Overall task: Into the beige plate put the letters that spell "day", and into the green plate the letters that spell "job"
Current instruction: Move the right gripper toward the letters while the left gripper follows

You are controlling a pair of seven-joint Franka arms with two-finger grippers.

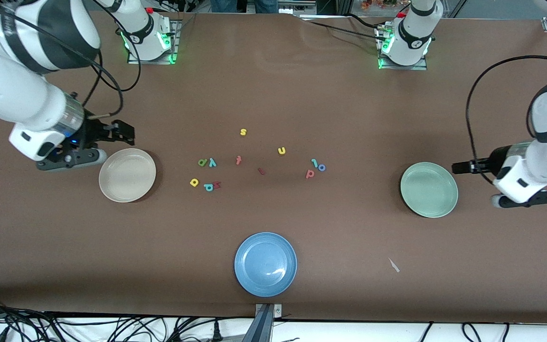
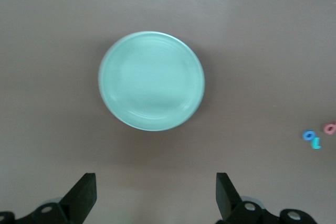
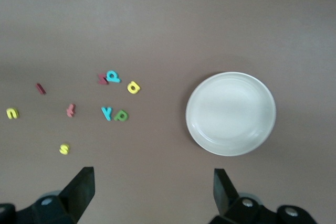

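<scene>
The yellow "d" (image 1: 194,182), green "a" (image 1: 202,163) and teal "y" (image 1: 212,162) lie mid-table, toward the beige plate (image 1: 127,175). Closer to the green plate (image 1: 429,189) cluster the teal "j" (image 1: 315,162), blue "o" (image 1: 321,167) and salmon "b" (image 1: 310,174). Both plates hold nothing. My right gripper (image 1: 126,133) hangs open over the table by the beige plate's (image 3: 231,113) rim. My left gripper (image 1: 455,167) hangs open over the table just off the green plate (image 2: 151,81), toward the left arm's end. Neither gripper holds anything.
A blue plate (image 1: 265,264) sits nearest the front camera. Other letters lie among the task's own: yellow "s" (image 1: 243,132), yellow "u" (image 1: 281,150), red "t" (image 1: 238,160), a dark red piece (image 1: 261,171) and a teal round-bowled letter (image 1: 208,186).
</scene>
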